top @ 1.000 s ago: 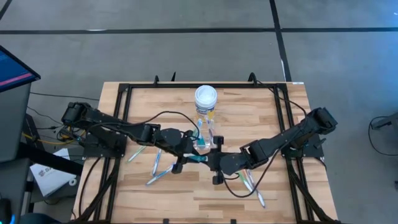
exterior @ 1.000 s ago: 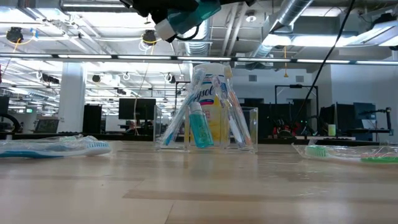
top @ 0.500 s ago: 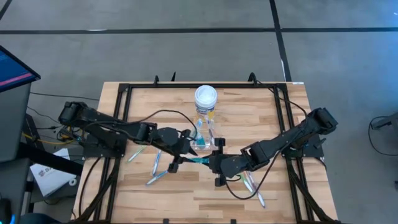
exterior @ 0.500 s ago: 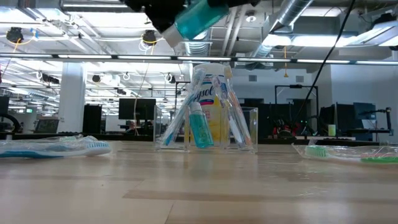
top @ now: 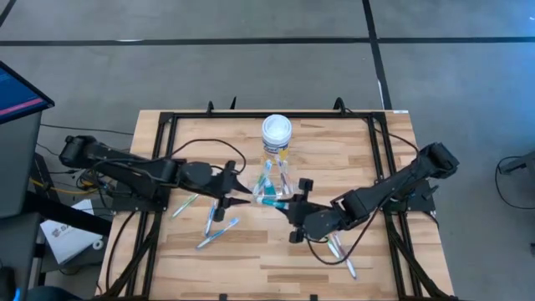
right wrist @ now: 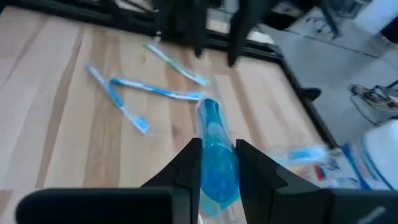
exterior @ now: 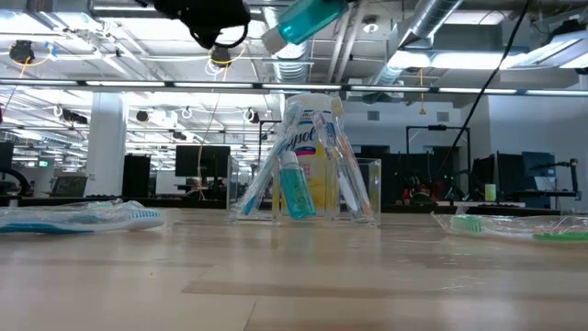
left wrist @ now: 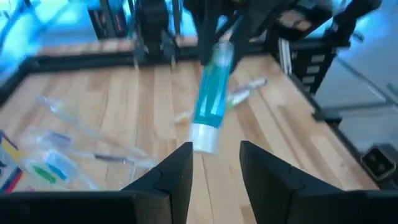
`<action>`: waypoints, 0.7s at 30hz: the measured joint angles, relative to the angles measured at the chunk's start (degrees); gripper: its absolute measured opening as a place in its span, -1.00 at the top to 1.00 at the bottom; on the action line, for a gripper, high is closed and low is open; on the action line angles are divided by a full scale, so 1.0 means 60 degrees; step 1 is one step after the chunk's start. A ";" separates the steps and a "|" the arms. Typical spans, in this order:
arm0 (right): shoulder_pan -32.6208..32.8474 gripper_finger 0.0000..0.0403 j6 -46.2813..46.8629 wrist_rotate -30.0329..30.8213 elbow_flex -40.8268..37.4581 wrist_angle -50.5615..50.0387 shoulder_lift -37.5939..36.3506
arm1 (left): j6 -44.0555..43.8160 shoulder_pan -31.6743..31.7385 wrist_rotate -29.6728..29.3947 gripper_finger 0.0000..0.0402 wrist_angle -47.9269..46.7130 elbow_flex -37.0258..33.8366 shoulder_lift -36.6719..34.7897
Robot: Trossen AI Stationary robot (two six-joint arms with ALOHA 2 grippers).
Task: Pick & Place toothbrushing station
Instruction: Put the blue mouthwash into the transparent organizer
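Observation:
A teal tube (top: 267, 201) with a white cap hangs in the air just in front of the clear cup (top: 277, 187), and my right gripper (top: 292, 211) is shut on it. The cup stands on the table with toothbrushes and another teal tube (exterior: 297, 187) leaning inside it. My left gripper (top: 247, 199) is open to the tube's left. Its fingertips stand just short of the white cap (left wrist: 204, 138), with nothing between them. In the low view the held tube (exterior: 308, 18) shows high up, with the left gripper (exterior: 216, 17) beside it. My right gripper pinches the tube between its two fingers (right wrist: 186, 163) at the end away from the cap (right wrist: 216, 163). It comes roughly level from the table's right, and the tube runs on ahead along the fingers. The tube is lifted clear and slightly tilted, cap end lower (exterior: 274, 39).
A yellow jar with a white lid (top: 277, 131) stands right behind the cup. Loose toothbrushes lie on the wood at the left (top: 214, 222) and near right (top: 338, 247). A black frame (top: 167, 125) borders the tabletop.
My left gripper has drawn back toward the table's left edge, away from the tube's cap end. The tube has stayed in my right gripper, which has turned a little and swung the tube slightly toward the cup.

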 joint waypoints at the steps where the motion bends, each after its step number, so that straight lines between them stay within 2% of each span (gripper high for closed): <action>1: 0.0013 0.67 0.0008 0.0106 -0.0168 0.0242 -0.0138 | -0.0001 0.0000 0.0001 0.37 0.0316 -0.0202 -0.0132; 4: 0.0125 0.67 0.0028 0.0252 -0.0917 0.0974 -0.0694 | -0.0003 0.0000 -0.0027 0.37 0.1177 -0.0768 -0.0410; 12: 0.0292 0.67 -0.0886 0.0321 -0.2968 0.4514 -0.1920 | 0.0053 0.0000 -0.0222 0.37 0.4022 -0.1800 -0.0410; 17: 0.0270 0.67 -0.1438 0.0252 -0.3695 0.6009 -0.2369 | 0.0522 0.0000 -0.0219 0.37 0.6032 -0.2331 -0.0164; 21: 0.0219 0.67 -0.1995 -0.0378 -0.3917 0.7212 -0.2454 | 0.0770 0.0049 -0.0217 0.37 0.7415 -0.2443 0.0374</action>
